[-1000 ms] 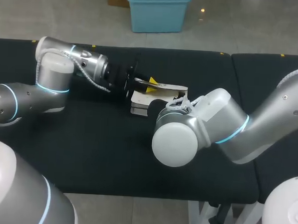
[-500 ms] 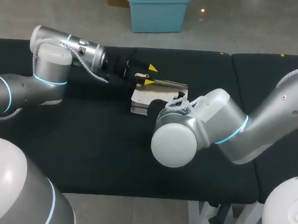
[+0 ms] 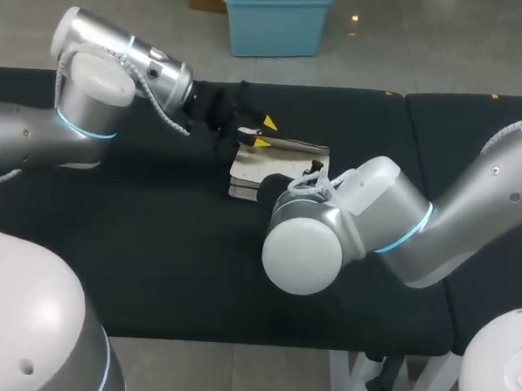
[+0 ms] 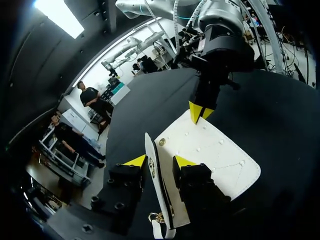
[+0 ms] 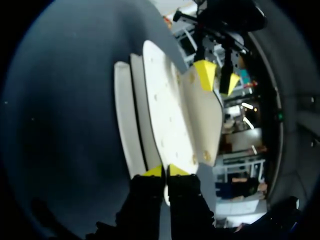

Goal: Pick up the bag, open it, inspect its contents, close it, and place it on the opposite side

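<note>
A small cream bag [image 3: 255,169] lies on the black table, its flap [image 3: 294,147] lifted off the body. My left gripper [image 3: 265,133] is at the flap's left edge. In the left wrist view the thin flap [image 4: 161,200] stands edge-on between the parted fingers of that gripper [image 4: 159,161], against one finger, with a dark gap to the other. My right gripper [image 5: 166,171] is shut on the near edge of the bag [image 5: 160,115]. It also shows at the bag's far edge as my right gripper [image 4: 201,111]. From the head view it is hidden behind the right arm.
The black table [image 3: 153,242] extends on all sides of the bag. A seam [image 3: 413,142] separates it from a second black top on the right. My right arm's large joint [image 3: 302,250] hangs over the table in front of the bag.
The left gripper's yellow tips, together on the flap a second ago, have spread apart, then narrowed slightly. The left arm's wrist has swung back and up. The right arm and the bag have stayed put.
</note>
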You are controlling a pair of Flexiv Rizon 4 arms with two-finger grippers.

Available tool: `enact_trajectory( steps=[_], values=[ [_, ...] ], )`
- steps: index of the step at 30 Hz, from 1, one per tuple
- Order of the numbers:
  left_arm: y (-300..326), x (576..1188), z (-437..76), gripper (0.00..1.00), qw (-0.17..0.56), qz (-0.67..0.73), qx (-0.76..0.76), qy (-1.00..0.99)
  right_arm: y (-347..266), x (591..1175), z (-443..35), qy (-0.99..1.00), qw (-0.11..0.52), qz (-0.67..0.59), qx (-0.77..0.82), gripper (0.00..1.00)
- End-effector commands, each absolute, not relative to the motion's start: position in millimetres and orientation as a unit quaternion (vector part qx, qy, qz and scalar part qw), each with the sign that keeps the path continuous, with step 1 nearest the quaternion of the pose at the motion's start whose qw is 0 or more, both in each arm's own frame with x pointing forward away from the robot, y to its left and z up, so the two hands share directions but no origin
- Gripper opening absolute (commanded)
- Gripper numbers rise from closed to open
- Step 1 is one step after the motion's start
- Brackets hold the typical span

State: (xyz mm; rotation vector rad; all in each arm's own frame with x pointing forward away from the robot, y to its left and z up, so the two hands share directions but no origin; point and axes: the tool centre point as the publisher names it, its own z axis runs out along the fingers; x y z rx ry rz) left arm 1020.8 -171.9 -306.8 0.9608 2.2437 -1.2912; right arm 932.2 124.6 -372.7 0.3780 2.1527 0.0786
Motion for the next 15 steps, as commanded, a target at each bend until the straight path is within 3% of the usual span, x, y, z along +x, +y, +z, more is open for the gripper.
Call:
enact_trajectory(
  steps=[1,3,5,12,15],
  values=[
    [-173,1017,-306,0.26,0.211,-0.418,0.329,0.820,123,931,-378,0.868,0.472,0.069,0.135,0.00],
    [-172,1019,-309,0.23,0.216,-0.410,0.326,0.824,123,931,-378,0.868,0.472,0.069,0.135,0.00],
    [-171,1021,-311,0.11,0.215,-0.406,0.325,0.827,123,931,-378,0.868,0.472,0.069,0.135,0.00],
    [-168,1028,-319,0.16,0.207,-0.397,0.315,0.837,123,931,-378,0.868,0.472,0.069,0.135,0.00],
    [-167,1031,-320,0.25,0.209,-0.394,0.311,0.839,123,931,-378,0.868,0.472,0.069,0.135,0.00]
  ],
)
